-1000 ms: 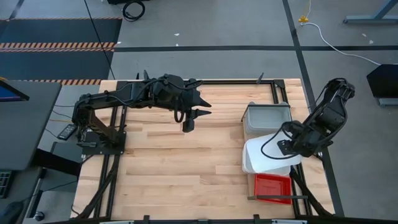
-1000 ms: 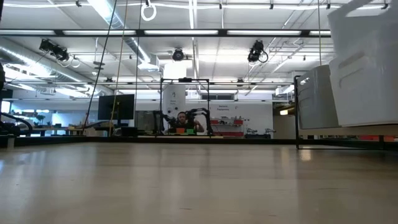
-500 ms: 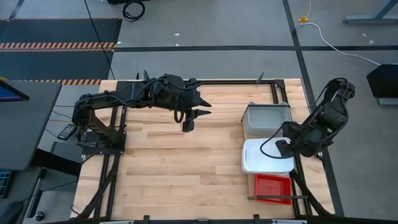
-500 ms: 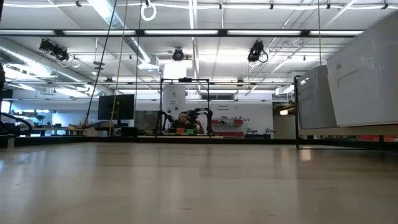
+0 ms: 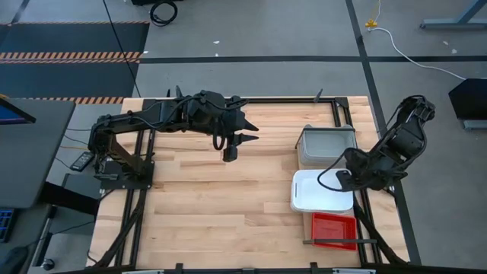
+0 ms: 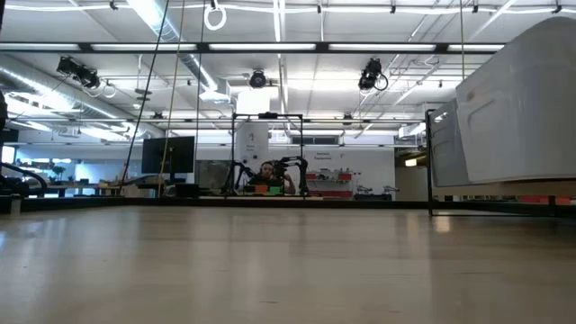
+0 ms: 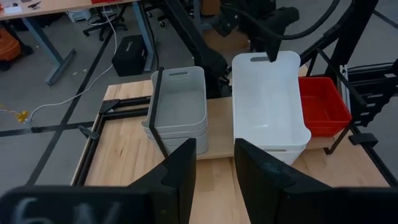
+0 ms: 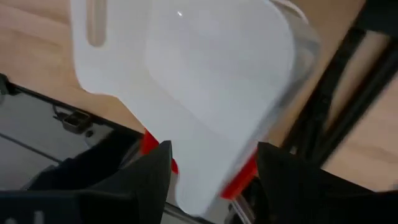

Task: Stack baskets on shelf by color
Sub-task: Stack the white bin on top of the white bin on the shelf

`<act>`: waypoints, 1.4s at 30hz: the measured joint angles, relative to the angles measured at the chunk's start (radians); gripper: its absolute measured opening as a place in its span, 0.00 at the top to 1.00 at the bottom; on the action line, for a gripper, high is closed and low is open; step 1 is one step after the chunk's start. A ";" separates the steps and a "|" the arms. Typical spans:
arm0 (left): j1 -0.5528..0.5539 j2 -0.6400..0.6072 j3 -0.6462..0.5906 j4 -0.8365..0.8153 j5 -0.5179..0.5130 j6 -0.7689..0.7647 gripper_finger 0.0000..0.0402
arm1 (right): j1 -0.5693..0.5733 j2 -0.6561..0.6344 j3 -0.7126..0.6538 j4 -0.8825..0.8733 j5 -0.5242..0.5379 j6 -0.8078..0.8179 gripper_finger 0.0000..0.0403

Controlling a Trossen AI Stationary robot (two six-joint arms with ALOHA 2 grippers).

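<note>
On the pale shelf [image 7: 219, 134] at the table's right side, a white basket [image 5: 319, 190] lies level between a light grey stack of baskets [image 5: 327, 143] on the far side and a red basket [image 5: 335, 227] on the near side. In the left wrist view a second white rim [image 7: 273, 149] shows under the white basket [image 7: 267, 93]. My right gripper [image 8: 211, 177] is at the basket's right end, fingers wide apart on either side of that end. My left gripper [image 5: 230, 148] hangs slightly open over the table's far middle, with nothing between its fingers. My right gripper comes steeply from above at the right end [image 8: 199, 193] of the white basket, which reaches in between the spread fingers. Whether either finger touches the basket, I cannot tell.
Black frame rails run along the table's edges [image 5: 335, 114], and a dark bar [image 5: 342, 242] crosses just in front of the red basket. Bare slatted tabletop [image 5: 221, 198] spreads over the middle and left.
The white basket, tilted and skewed at my right gripper a second ago, has swung down to lie level and square between the grey and red baskets, shifting slightly toward the table's left. My right gripper has tipped a little with it.
</note>
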State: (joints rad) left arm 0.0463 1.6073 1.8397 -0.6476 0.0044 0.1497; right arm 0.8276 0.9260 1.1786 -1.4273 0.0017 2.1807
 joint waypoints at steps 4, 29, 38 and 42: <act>0.000 0.000 0.000 0.000 0.000 0.003 0.71 | 0.001 0.001 0.000 -0.051 -0.083 0.000 0.41; 0.000 0.000 0.000 0.001 0.000 0.019 0.71 | -0.012 0.051 -0.022 -0.144 -0.027 -0.008 0.59; 0.000 0.000 0.000 0.001 0.000 0.019 0.71 | -0.012 0.116 -0.049 -0.144 -0.020 -0.064 0.71; 0.000 0.000 0.000 0.001 0.000 0.018 0.71 | -0.012 0.133 -0.050 -0.148 -0.021 -0.084 0.82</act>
State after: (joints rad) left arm 0.0462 1.6073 1.8397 -0.6468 0.0048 0.1680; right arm 0.8154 1.0595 1.1290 -1.5755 -0.0189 2.0971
